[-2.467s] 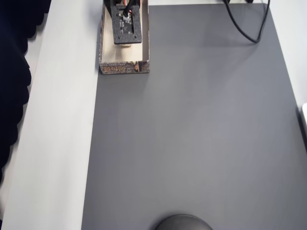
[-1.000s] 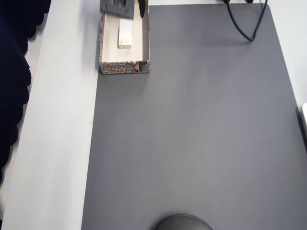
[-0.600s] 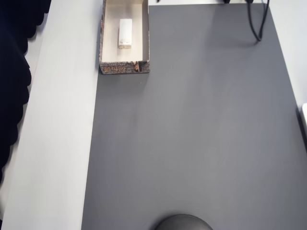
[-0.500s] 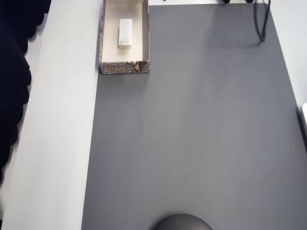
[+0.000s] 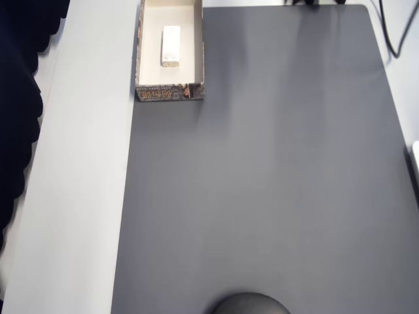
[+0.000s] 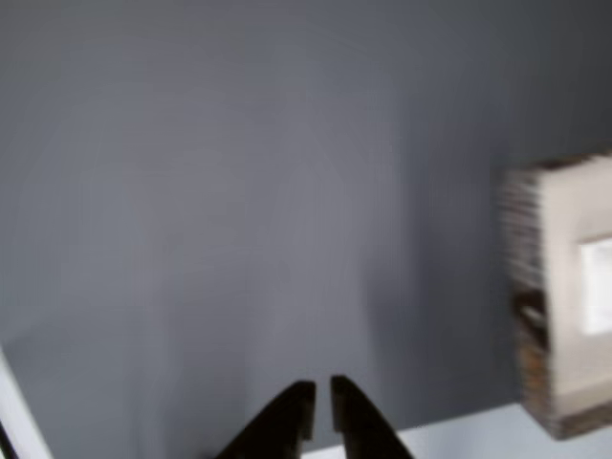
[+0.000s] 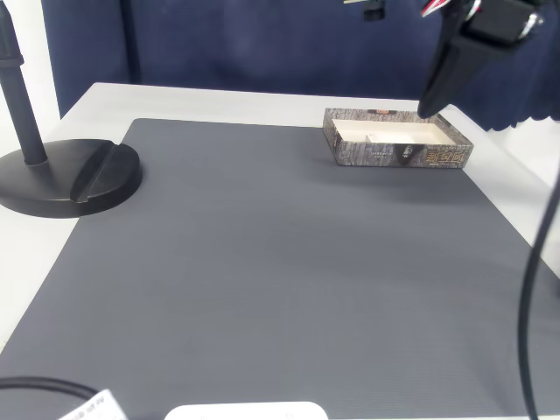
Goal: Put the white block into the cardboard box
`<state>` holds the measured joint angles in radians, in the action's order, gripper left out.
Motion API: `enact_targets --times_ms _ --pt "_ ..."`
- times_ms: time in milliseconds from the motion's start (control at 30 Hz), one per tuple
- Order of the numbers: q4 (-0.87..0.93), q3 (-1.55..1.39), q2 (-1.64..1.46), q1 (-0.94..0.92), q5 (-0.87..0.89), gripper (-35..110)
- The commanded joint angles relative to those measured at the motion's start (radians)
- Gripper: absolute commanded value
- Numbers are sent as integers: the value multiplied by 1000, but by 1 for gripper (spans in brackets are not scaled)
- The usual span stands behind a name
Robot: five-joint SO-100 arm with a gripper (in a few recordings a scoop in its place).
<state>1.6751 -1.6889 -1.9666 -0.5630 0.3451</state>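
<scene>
Overhead view: the white block (image 5: 171,46) lies inside the cardboard box (image 5: 200,49). Wrist view: the end effector (image 6: 317,402) is nearly closed and empty, with the box to its upper right. Fixed view: the end effector (image 7: 429,105) hangs raised on the box's near side, clear of it.

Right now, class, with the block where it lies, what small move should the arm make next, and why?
Probably just keep lifting clear and stop. The white block lies flat inside the cardboard box, free of the gripper, whose fingers are nearly together with nothing between them, raised beside the box in the fixed view.
</scene>
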Motion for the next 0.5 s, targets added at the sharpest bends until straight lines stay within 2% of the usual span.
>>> enact_targets --times_ms 0,200,467 --pt "-34 -71 -126 146 -100 -2" --pt "-48 -181 -190 314 -206 -2" --pt "-83 -397 -374 446 -250 -2"
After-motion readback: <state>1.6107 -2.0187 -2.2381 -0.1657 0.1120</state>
